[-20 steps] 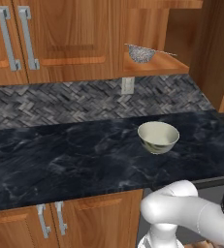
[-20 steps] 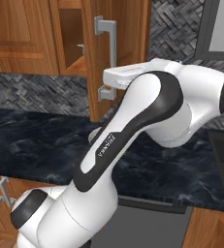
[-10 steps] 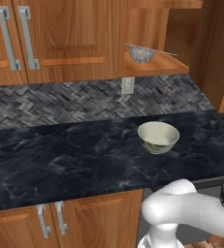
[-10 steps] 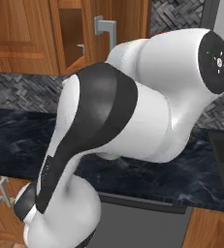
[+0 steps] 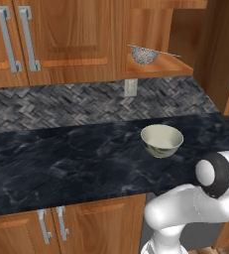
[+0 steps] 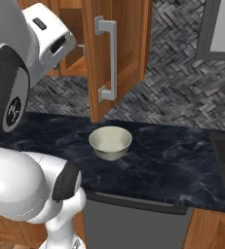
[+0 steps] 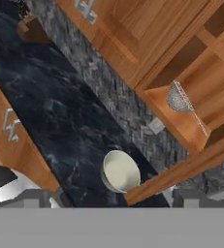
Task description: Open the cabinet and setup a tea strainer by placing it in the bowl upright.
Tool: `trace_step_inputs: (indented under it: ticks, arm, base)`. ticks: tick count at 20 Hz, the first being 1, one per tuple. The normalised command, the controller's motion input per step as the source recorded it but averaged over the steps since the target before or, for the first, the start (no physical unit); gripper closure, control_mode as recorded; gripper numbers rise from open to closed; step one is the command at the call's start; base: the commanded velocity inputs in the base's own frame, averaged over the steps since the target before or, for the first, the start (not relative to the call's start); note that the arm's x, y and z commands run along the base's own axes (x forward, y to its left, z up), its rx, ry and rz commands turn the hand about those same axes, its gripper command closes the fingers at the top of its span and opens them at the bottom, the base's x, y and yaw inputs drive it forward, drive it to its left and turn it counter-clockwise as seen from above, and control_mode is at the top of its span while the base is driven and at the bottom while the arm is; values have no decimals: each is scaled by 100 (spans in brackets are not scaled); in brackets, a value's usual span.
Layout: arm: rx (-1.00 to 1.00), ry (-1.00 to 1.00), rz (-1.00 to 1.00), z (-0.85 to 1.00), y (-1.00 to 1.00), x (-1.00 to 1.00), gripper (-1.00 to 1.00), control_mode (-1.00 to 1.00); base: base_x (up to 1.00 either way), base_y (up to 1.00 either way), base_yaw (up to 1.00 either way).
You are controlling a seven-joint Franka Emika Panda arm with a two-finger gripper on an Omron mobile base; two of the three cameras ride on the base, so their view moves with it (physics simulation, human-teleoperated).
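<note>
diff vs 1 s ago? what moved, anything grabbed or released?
Only the white arm moved: in the right base view it swung from stretched toward the open brown wood cabinet door to folded back at the left. Nothing grabbed or let go; the claw stands open. Unchanged: silver wire-mesh tea strainer on the cabinet's shelf, cream-white bowl on the dark marble counter, door open.

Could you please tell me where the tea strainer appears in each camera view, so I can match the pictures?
Left base view: tea strainer on the open cabinet's shelf, upper centre-right.
Right base view: I cannot make it out.
Hand view: right of centre, on that shelf.
Shared landmark: the bowl.
</note>
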Motion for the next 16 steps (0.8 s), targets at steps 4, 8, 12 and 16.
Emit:
trace_step_inputs:
  ticks: [4,8,12,16]
  arm:
    - [-25,12,-28,0,87,0,-100,-100]
    - [-20,10,-31,-4,66,0,-100,-100]
    - [-18,20,-26,0,56,0,-100,-100]
    - [-11,37,-20,0,27,0,-100,-100]
  base:
    - [0,0,0]
    - [0,0,0]
    - [0,0,0]
    - [0,0,0]
